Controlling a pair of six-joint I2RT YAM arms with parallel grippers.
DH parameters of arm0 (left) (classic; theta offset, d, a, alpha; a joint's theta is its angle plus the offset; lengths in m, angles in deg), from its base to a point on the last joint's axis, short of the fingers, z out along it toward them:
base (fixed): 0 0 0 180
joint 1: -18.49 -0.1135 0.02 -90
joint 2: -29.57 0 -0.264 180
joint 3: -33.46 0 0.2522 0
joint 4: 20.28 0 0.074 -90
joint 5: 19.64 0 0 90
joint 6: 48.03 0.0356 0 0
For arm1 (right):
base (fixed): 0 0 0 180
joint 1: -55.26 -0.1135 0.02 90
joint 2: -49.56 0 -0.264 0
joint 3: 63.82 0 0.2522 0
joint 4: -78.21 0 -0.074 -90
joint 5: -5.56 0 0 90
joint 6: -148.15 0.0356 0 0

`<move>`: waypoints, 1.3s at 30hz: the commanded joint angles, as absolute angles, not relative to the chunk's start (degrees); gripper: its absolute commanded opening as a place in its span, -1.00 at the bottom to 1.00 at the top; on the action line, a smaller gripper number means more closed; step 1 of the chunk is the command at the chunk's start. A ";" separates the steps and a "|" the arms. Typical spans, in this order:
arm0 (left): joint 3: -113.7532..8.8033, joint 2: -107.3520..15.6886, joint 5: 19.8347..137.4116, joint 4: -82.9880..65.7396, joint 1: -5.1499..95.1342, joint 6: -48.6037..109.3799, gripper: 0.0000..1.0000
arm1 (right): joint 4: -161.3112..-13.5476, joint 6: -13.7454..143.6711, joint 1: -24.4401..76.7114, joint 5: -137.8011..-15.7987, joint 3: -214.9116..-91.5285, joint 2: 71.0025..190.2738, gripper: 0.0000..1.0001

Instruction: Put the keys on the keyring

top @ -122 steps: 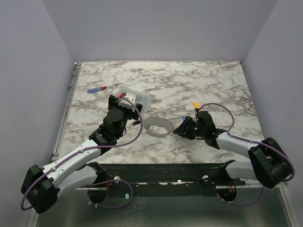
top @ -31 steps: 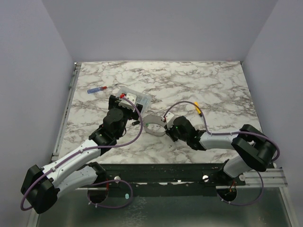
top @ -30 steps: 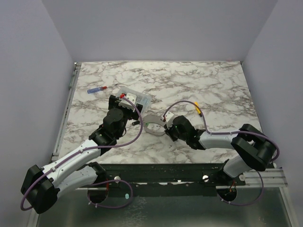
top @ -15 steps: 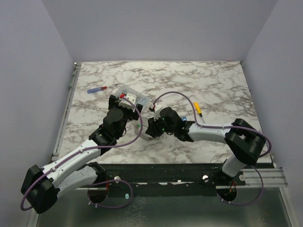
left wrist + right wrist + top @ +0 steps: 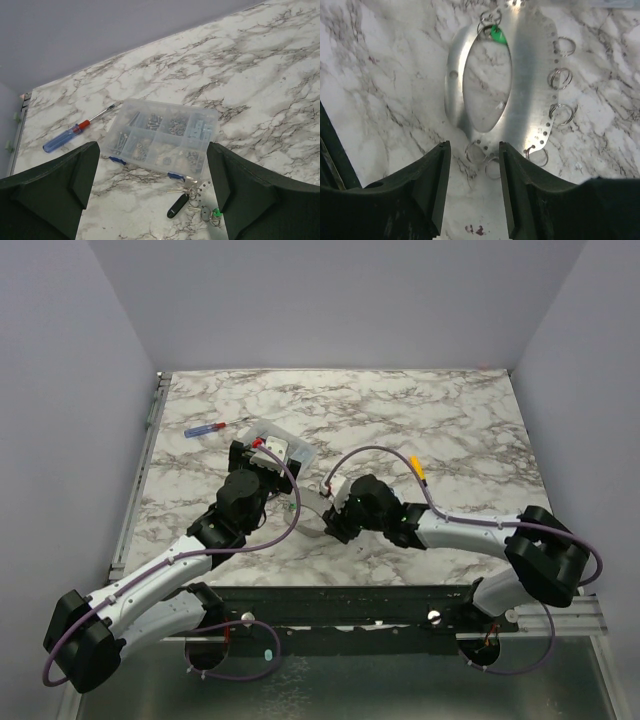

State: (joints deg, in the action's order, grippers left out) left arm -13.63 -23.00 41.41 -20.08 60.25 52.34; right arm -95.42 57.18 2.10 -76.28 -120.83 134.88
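- Right pincer hangs low over the near end of the keyring. Its fingers are parted and pinch nothing; only marble and a couple of small split rings show between them. To my eye it is lined up with the loop's long axis so it could close across the near rim.
- That keyring is a broad silver band bent into an oval and punched with small holes, with split rings hanging off its edge. It lies between the two arms on the near half of the surface, within reach of both.
- One green-tagged key sits at the far rim of the band. I cannot tell whether it is threaded on or just resting there.
- A bunch of small keys with a black fob lies just beside the clear compartment box. An orange-handled screwdriver lies well apart, out past the right arm.
- Left pincer is spread wide and empty, held high and looking down at the box. I judge it is waiting out of the way.
- A red-and-blue screwdriver rests beyond the box, untouched.
- The surface is white marble-patterned with grey veins, boxed in by plain pale lavender walls. A metal rail at the near edge carries the arm bases.
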 commanded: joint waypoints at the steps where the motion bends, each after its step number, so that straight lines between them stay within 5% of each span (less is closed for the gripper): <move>1: -15.37 -22.19 42.24 -19.48 60.58 52.63 0.92 | -94.92 43.73 -0.45 -77.34 -115.35 132.98 0.04; 17: -15.29 -22.19 42.15 -19.52 60.56 52.65 0.92 | -117.81 30.90 -4.31 -86.35 -103.82 136.23 -0.02; 39: -15.24 -21.69 41.89 -19.46 60.52 52.63 0.92 | -118.47 25.50 -6.88 -91.58 -106.05 144.08 -0.33</move>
State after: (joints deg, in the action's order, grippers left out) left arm -13.63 -22.92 41.41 -20.06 60.25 52.34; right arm -121.59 25.07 -6.56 -89.15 -105.77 141.78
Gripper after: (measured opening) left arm 0.962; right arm 0.350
